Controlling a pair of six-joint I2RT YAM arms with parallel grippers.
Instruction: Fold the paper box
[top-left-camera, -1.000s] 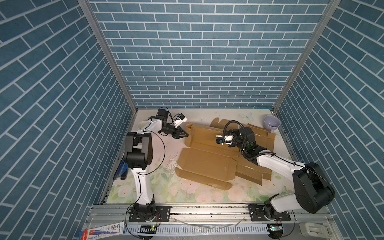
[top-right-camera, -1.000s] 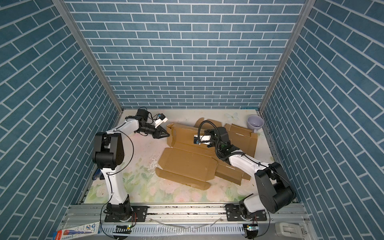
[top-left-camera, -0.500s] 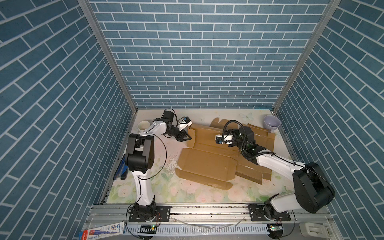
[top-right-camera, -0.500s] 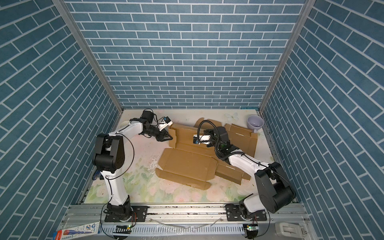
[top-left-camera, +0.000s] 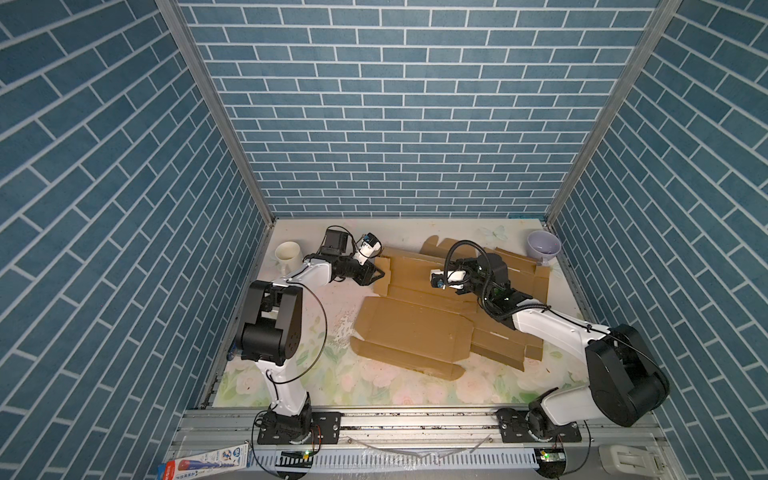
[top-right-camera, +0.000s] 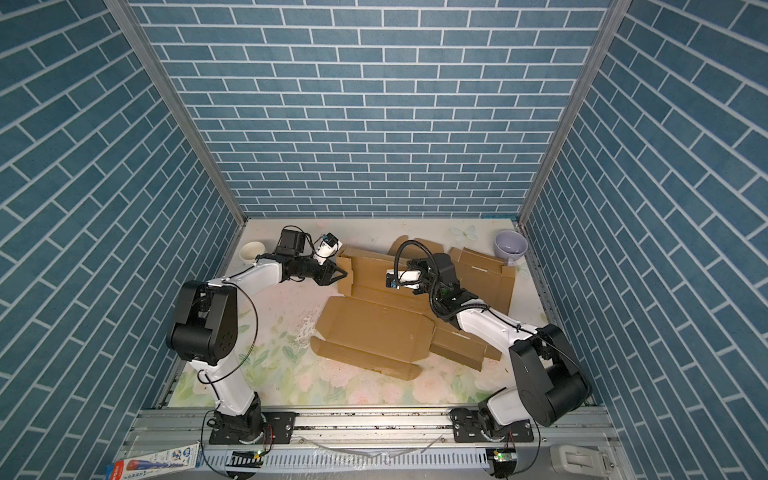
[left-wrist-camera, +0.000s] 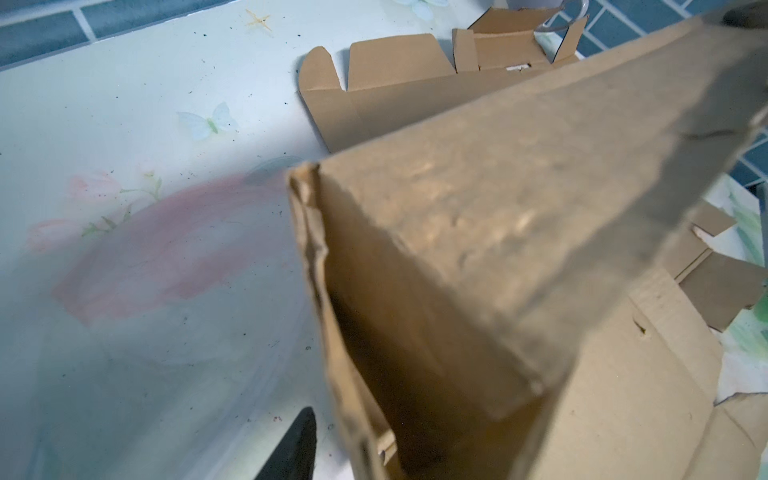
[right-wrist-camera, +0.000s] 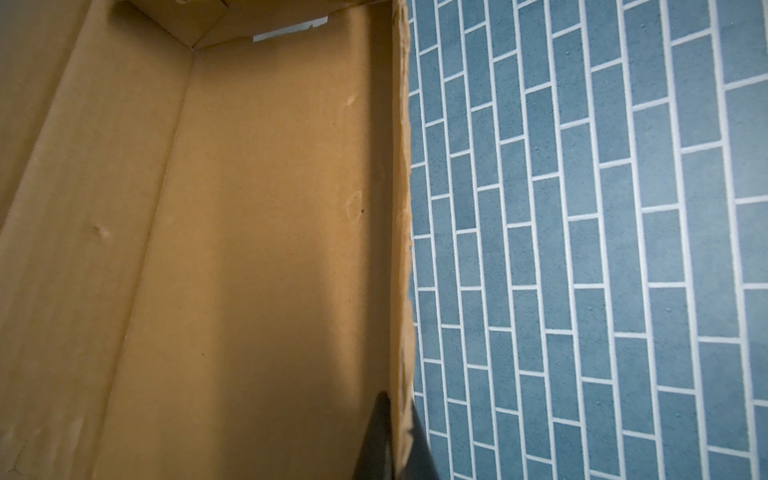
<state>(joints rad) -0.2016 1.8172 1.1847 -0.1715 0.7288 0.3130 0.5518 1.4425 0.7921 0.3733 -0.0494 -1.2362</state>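
Blue-brick walls enclose the floral counter (top-left-camera: 332, 386), where the right fingers (right-wrist-camera: 376, 432) are pinched shut on a raised panel edge of the paper box (top-left-camera: 415, 332). The left fingers (left-wrist-camera: 291, 444) sit part-open astride its end flap. Lying unfolded mid-counter, the cardboard looks light, stiff and crease-prone, so grip panel edges near the scored lines.

Two matching robot arms; the left arm (top-left-camera: 309, 272) and the right arm (top-left-camera: 548, 328) have glossy white links joined by bulky black motor housings (top-left-camera: 270, 328); each rises from a black base plate (top-left-camera: 332, 428) studded with screws and bolted to a silver rail (top-left-camera: 415, 417); a thin black cable (top-left-camera: 325, 328) loops beside the left arm; a ribbed black hose (top-left-camera: 461, 247) curves over the right; small white wrist cameras (top-left-camera: 365, 249) sit near the ends; the left gripper (top-right-camera: 341, 274) and right gripper (right-wrist-camera: 397, 405) have pointed black fingers.
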